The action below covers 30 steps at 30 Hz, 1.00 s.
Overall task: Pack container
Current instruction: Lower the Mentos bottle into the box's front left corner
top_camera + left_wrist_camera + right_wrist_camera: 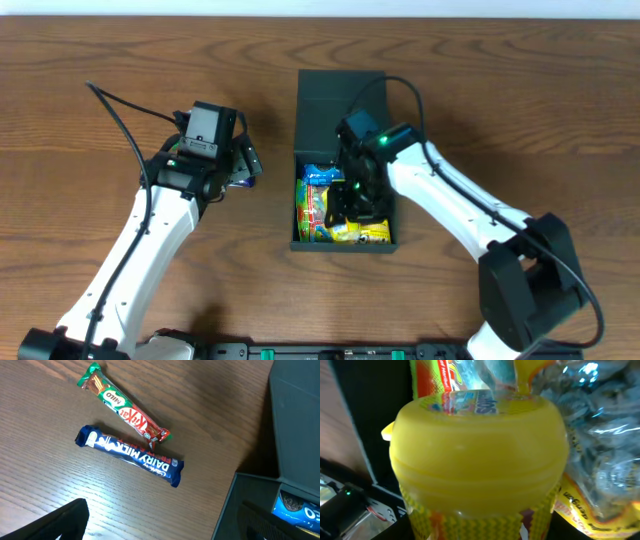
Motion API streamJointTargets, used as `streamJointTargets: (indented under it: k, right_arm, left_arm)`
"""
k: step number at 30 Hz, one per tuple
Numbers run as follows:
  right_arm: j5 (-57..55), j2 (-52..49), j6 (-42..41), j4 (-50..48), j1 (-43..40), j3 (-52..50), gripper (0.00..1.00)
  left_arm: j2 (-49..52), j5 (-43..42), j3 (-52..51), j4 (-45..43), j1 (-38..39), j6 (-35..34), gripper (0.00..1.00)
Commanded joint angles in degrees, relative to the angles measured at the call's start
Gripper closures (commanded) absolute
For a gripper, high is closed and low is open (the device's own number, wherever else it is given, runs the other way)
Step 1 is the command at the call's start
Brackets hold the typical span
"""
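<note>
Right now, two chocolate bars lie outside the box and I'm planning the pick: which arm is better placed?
Left. The left claw hangs open over the KitKat bar and Dairy Milk bar beside the container; the right claw is down inside it, among packets.

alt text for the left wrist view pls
Two snack bars lie on the wooden table: a Milo KitKat above a blue Dairy Milk bar. The dark container fills the right edge, a blue packet visible inside.
</note>
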<state>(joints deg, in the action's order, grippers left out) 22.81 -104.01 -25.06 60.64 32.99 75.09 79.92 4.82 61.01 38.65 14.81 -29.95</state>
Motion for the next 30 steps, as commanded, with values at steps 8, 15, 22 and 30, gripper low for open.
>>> streamJointTargets:
  k: [8,15,22,30]
  right_arm:
    - [-3.28,1.05,-4.28,-0.20,0.22,-0.52,0.32]
    - [-1.79,1.60,-4.31,-0.26,-0.94,0.61,0.37]
    - [-1.75,2.54,2.51,-0.83,-0.52,1.14,0.29]
    - [-1.79,1.97,3.02,-1.07,3.30,1.05,0.50]
  left_arm:
    - [-0.15,-0.85,-0.02,0.04,-0.42,0.63,0.05]
    - [-0.15,-1.46,-0.02,0.13,-0.98,0.87,0.05]
    - [-0.15,-1.51,-0.02,0.52,-0.98,0.87,0.05]
    - [-0.15,-1.73,-0.02,0.52,-0.98,0.87,0.05]
